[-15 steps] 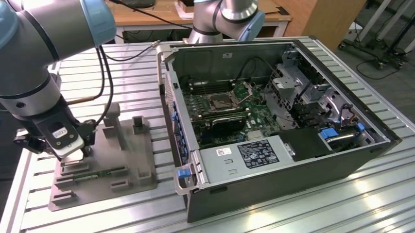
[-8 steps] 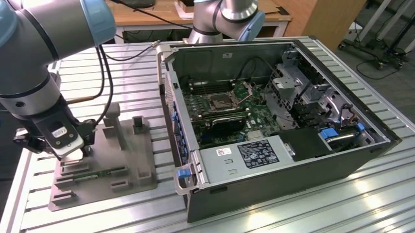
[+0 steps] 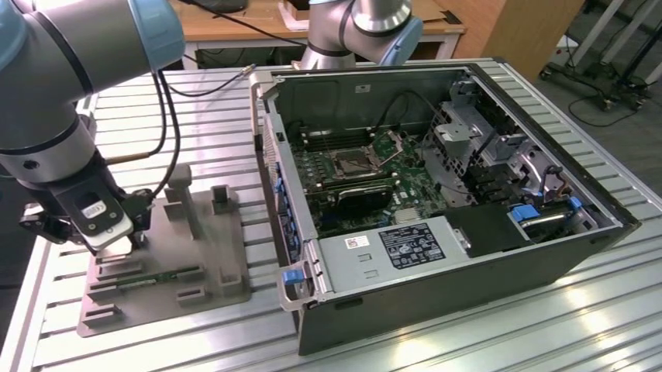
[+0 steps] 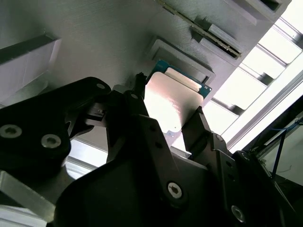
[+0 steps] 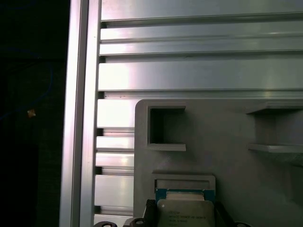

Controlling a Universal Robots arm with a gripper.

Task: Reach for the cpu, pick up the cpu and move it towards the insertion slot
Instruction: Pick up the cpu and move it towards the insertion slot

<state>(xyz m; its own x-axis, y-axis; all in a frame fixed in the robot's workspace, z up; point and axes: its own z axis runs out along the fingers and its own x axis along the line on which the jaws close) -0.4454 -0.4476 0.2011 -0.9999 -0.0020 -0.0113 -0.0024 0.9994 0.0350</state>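
Gripper low over grey holder, exterior view's left | fingers closed on opposite edges of chip | chip flat, metal top up (oblong, one side somewhat longer), at holder's recess | socket in computer case, well apart rightward

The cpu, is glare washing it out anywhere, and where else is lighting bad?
In the second wrist view, glare bleaches the cpu top nearly white; in the first wrist view it is evenly lit, but past the table edge all is black; in the exterior view, reflections streak the table's slats.
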